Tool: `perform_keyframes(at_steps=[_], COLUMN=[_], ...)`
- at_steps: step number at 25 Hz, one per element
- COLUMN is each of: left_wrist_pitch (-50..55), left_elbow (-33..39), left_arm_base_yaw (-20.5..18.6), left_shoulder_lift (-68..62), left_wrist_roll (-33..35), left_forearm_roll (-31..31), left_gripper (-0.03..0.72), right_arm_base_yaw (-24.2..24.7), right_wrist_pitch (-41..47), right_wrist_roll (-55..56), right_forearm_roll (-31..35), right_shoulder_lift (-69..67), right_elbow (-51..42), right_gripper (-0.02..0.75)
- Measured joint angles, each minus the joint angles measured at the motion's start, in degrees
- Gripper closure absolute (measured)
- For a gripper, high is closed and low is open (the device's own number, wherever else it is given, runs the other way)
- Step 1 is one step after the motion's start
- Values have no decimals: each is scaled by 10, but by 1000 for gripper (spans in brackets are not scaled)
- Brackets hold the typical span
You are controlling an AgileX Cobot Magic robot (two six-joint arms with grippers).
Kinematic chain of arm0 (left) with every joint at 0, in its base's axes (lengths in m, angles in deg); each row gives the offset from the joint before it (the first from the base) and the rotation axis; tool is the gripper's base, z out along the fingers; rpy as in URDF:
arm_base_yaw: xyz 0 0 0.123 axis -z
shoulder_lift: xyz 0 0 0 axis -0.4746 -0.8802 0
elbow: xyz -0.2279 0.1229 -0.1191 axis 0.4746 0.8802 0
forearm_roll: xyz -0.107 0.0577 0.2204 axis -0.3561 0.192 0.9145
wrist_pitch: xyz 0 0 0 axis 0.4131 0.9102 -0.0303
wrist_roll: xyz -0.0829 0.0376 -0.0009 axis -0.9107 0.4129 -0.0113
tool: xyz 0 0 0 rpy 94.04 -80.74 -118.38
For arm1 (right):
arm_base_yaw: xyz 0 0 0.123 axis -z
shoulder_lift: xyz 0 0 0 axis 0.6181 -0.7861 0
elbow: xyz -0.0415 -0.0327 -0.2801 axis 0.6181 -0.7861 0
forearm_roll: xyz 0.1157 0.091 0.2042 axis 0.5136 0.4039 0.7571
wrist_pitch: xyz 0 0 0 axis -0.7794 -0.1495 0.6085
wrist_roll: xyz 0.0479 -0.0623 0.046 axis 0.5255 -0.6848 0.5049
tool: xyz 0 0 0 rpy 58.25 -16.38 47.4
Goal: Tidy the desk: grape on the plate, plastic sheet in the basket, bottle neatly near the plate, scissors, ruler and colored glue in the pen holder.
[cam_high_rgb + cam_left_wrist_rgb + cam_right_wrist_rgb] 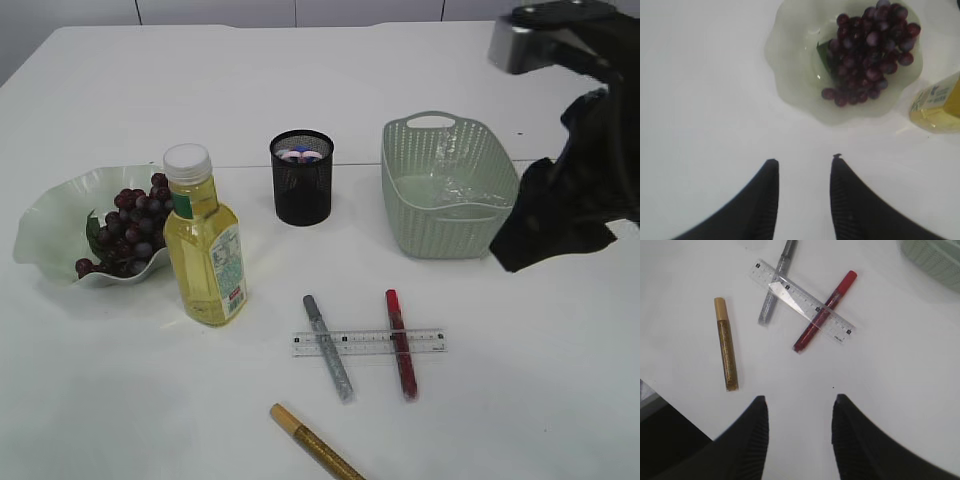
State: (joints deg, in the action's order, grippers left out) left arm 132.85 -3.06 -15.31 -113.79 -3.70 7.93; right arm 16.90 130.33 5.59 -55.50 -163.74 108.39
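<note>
The white desk (520,400) carries everything, and most of the tidying looks done already. Toward its right edge sits the green basket (400,215) with the clear plastic sheet (445,188) crumpled inside. At the left edge the wavy-rimmed plate (45,215) holds the grape bunch (135,225), and the bottle of yellow oil (205,255) stands upright just beside it. Between plate and basket stands the black mesh pen holder (301,195); coloured handles (301,154) show inside it, which I judge to be the scissors, though I cannot be sure.

So the step in hand is the stationery near the front edge. The clear ruler (800,299) lies across the silver glue pen (775,285) and the red glue pen (824,312), resting on both; the gold glue pen (726,342) lies apart, nearest the front edge.

My right gripper (799,415) hangs above this cluster, jaws spread and empty. My left gripper (804,172) hovers over bare desk beside the plate, also spread, holding nothing.

Next, I think I should take the ruler first, since it sits on top. It is thin and flat, so I would need to descend squarely and pinch across its narrow width without dragging the pens.
</note>
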Motion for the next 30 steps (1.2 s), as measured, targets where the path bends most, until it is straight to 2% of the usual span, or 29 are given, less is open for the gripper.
perform_keyframes(at_steps=[4, 6, 12, 21, 25, 30], left_wrist_pitch=[-18, -18, -19, -9, -8, -18], left_elbow=[119, 169, 280, 336, 359, 384], left_arm_base_yaw=[-43, -53, -53, -53, -53, -53], left_shoulder_lift=[108, 163, 308, 353, 353, 353], left_wrist_roll=[0, 0, 0, 9, 31, 43], left_forearm_roll=[-34, -41, -68, -95, -99, -102], left_gripper=[393, 383, 377, 377, 376, 374], right_arm_base_yaw=[-40, -56, -69, -69, -69, -74], right_wrist_pitch=[-2, -6, -25, -100, -108, -110], right_wrist_roll=[-21, -47, -141, -298, -331, -361], right_forearm_roll=[-33, -39, -37, -17, -8, -6], right_shoulder_lift=[-43, -67, -128, -169, -194, -236], right_elbow=[0, 0, 0, 17, 46, 70], right_gripper=[425, 425, 425, 424, 422, 339])
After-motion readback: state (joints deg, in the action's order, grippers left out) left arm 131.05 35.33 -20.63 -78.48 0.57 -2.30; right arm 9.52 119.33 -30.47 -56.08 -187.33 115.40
